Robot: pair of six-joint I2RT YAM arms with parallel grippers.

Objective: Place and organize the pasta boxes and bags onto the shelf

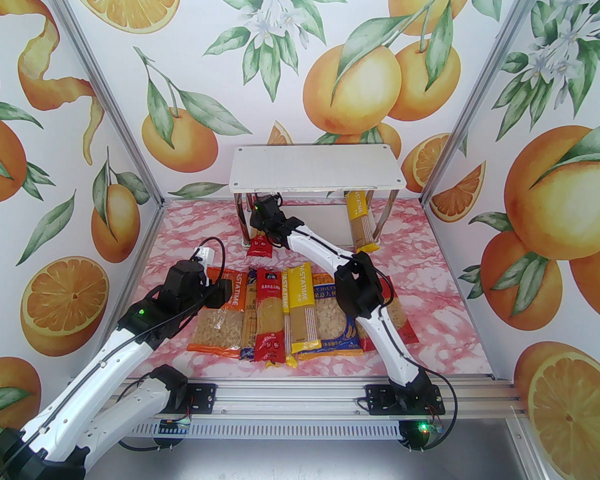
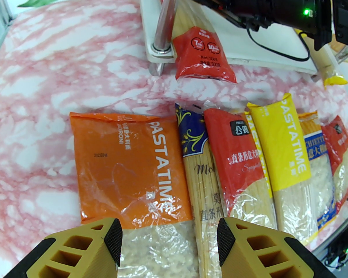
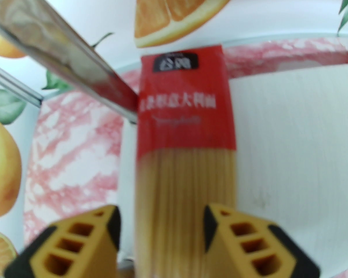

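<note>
Under the shelf's (image 1: 315,170) top board, the right gripper (image 3: 161,213) has its jaws standing apart, astride a red spaghetti pack (image 3: 185,103). The left pad is clear of the wrapper. The right finger overlaps the pack's edge on the wrist camera, so whether it's touching there, I can't tell. Nothing's clamped. The pack lies flat on the lower board (image 3: 293,155), tight against the chrome leg (image 3: 61,54), with its near end poking out past the front edge.

Over to the left gripper (image 2: 168,239): jaws wide and empty, it's hovering above the seam between the orange bag (image 2: 127,161) and the dark blue spaghetti pack (image 2: 195,166). No contact with either.

Those two sit in a row of packs lying side by side mid-table, with another red spaghetti pack (image 2: 237,166) and a yellow spaghetti pack (image 2: 284,155) next along. One more yellow pack (image 1: 360,218) rests on the lower board by the right-hand legs.

Underneath is a table (image 1: 430,268) with a pink marbled top. Around it stand walls (image 1: 80,118) printed with oranges, leaves and blossom.
</note>
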